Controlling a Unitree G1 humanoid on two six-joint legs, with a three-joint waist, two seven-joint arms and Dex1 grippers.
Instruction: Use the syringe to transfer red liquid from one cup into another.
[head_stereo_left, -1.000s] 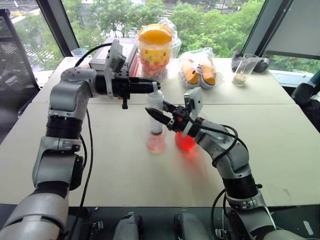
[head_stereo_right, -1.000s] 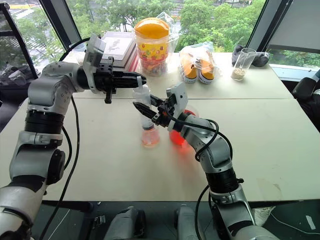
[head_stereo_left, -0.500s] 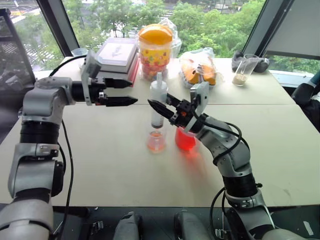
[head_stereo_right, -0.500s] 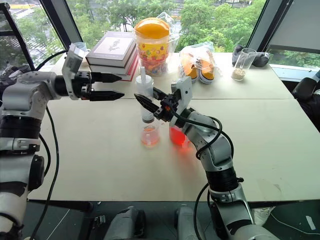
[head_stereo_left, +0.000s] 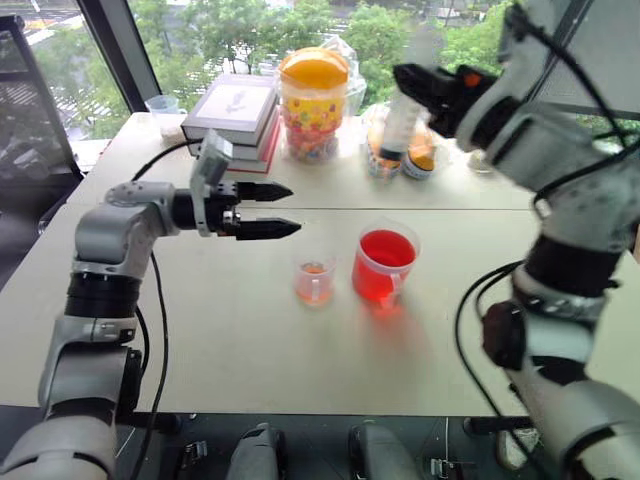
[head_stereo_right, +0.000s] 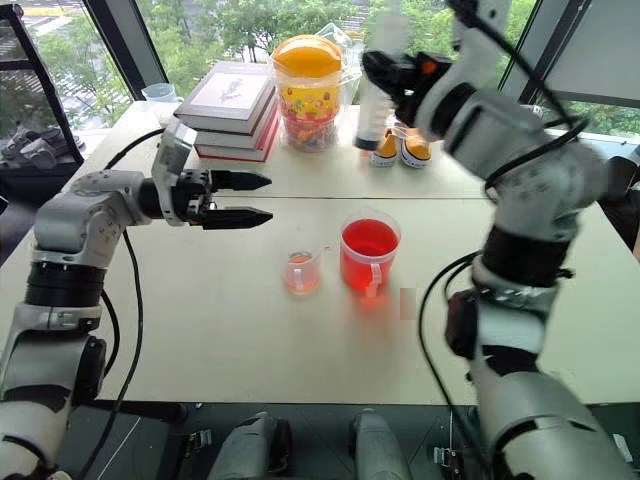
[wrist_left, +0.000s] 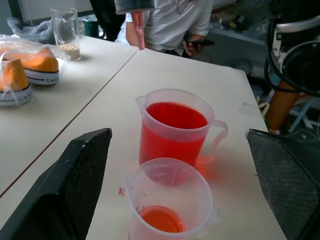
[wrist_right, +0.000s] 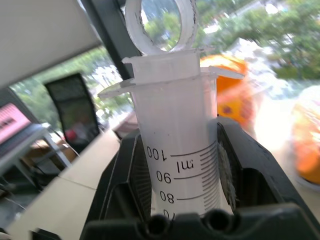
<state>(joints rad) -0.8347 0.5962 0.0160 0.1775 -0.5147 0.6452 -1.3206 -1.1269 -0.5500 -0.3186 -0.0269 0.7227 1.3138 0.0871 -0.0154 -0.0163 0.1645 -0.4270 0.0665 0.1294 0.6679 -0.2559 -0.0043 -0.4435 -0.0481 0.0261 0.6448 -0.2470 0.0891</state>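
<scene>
1. Right wrist view puts the syringe (wrist_right: 175, 140) front and centre: the right gripper (wrist_right: 177, 175) is clamped on its clear barrel, the graduation marks readable and the plunger ring at the top.
2. Head camera next: that right gripper (head_stereo_left: 440, 90) holds the syringe (head_stereo_left: 398, 125) high, well above the table (head_stereo_left: 200, 330) and off to the far side of both cups, barrel roughly upright with the tip pointing down.
3. Down on the table, the handled cup (head_stereo_left: 383, 265) is full of red liquid (head_stereo_left: 385, 248), and just beside it stands the small cup (head_stereo_left: 314, 280) with only a shallow red pool at the bottom.
4. The left gripper (head_stereo_left: 270, 210) hovers level over the table, jaws spread wide and holding nothing, near the small cup but apart from it.
5. Judgement: this looks like the syringe being carried away after the discharge, to be let go.
6. The next move probably calls for carrying the syringe on, away from the cups, then letting it go; a steady upright barrel should keep drips off the table.
</scene>
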